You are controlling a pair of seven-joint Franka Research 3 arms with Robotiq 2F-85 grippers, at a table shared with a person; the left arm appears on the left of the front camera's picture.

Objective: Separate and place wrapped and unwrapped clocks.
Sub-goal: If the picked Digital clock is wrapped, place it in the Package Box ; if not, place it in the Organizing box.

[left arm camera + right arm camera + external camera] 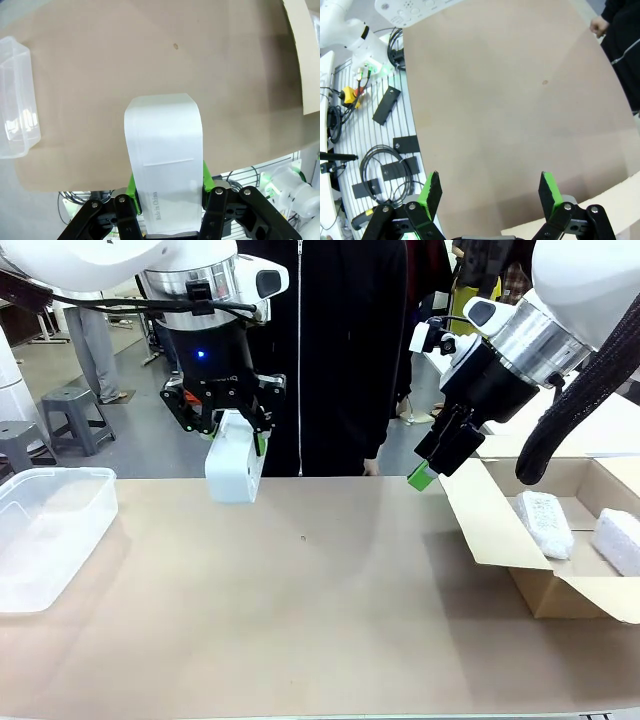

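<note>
I see a clear plastic tub [50, 530] left on the worktop [300, 620], an open cardboard box [560, 590] right.

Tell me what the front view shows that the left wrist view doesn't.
Front view alone: the cardboard box holding two bubble-wrap bundles, the right claw open above the table, and a person in black across it. Left wrist alone: "Made in China" print on the white block. Both: the left claw shut on that block, the clear bin, the tan tabletop.

The white block's [162, 160] upper end is hidden between the left gripper's [167, 187] jaws. The cardboard box [540, 585] and one wrapped bundle [620, 540], beyond the right jaws, run off the edge.
</note>
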